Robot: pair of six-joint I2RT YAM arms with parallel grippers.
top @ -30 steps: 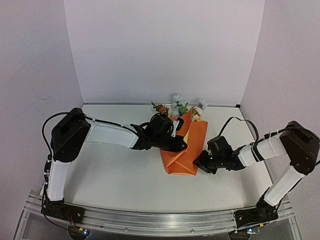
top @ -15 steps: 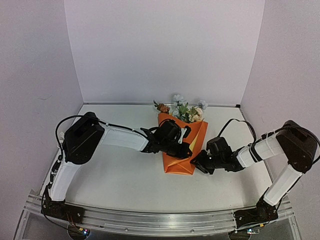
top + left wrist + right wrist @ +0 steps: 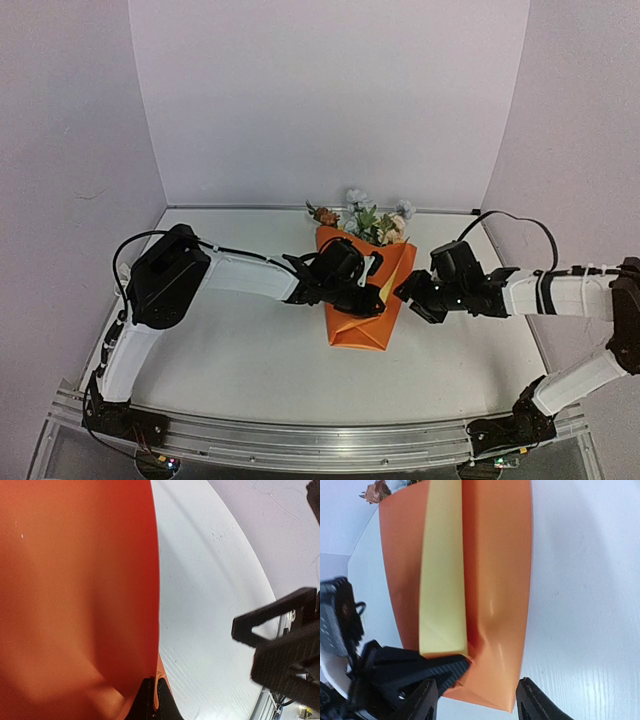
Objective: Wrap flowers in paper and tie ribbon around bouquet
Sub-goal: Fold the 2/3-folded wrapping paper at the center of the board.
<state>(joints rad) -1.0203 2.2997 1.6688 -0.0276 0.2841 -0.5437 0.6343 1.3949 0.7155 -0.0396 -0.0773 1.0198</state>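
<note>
Paper (image 3: 362,325) is lying on the table (image 3: 240,350) as a partly folded orange cone. Its closed narrow end is pointing toward the arm bases, and a yellow-tan strip of its other face is showing along the middle. Left gripper (image 3: 368,298) is reaching in from the left with its fingers pressed together on a fold of the sheet; the left wrist view is showing the tips nipping the orange edge. Right gripper (image 3: 476,704) is hovering just beside the cone's right edge, its fingers (image 3: 427,702) standing apart and holding nothing. Flowers (image 3: 365,217) are projecting from the far, open end. No ribbon is showing in any view.

Judged step: closing the right flap over the stems. Doing it well is likely calling for the left pinch to be keeping the first fold flat while the right fingers are taking the free edge low and carrying it across without dragging the blossoms.

Compared with a second earlier, the right gripper is sitting farther from the bases, having left the cone's near right corner, and its fingers are standing wider. The sheet's left flap, then standing up beside the blossoms, is lying folded over.
</note>
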